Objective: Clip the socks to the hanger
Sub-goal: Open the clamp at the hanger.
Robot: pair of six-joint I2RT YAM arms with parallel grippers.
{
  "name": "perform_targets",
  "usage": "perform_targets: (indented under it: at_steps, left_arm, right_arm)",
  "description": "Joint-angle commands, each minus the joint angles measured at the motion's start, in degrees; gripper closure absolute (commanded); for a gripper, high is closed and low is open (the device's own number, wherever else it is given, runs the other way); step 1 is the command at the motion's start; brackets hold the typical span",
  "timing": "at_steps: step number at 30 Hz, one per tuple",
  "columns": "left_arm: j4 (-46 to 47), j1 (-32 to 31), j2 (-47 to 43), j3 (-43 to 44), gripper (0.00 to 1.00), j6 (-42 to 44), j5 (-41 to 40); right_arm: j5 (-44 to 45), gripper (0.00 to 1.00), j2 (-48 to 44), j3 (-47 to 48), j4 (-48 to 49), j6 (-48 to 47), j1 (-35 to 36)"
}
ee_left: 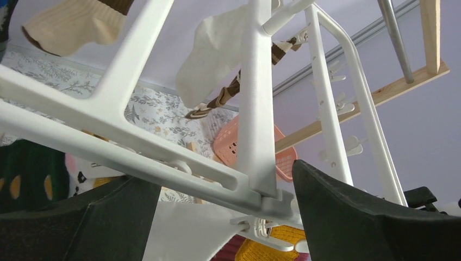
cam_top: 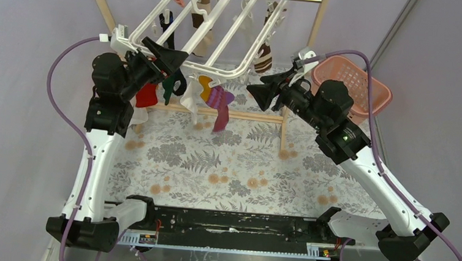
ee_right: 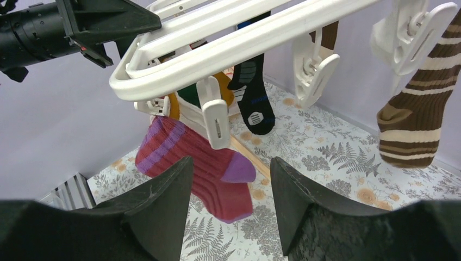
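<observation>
We see the hanger (ee_right: 261, 41) hanging at twelve o'clock in the top view, with socks (cam_top: 221, 102) clipped along its near edge. Our left gripper (cam_top: 175, 61) stands spread astride its ten-o'clock corner. The right gripper (cam_top: 257, 85) sits at two o'clock, jaws apart and empty.

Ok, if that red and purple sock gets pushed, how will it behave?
Probably floppy: the sock droops from one clip, so it would likely swing and fold rather than resist. It looks light, ribbed knit, so unlikely to slip. The hanger hangs too and may sway.
</observation>
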Motion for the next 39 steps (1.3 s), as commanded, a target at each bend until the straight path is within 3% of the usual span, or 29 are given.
perform_targets:
  at_steps: [1, 12, 39]
  left_arm:
    - [2.03, 0.31, -0.14, 2.79, 0.05, 0.94, -0.4]
    - [2.11, 0.31, 0.34, 2.43, 0.05, 0.71, -0.13]
    - [1.62, 0.31, 0.34, 2.86, 0.04, 1.37, -0.43]
  right_arm:
    - [0.58, 0.39, 0.83, 1.07, 5.27, -1.6, 0.01]
    - [0.68, 0.39, 4.48, 3.39, 6.77, -3.88, 0.0]
    - [-10.18, 0.44, 4.1, 0.68, 12.4, 3.49, 0.11]
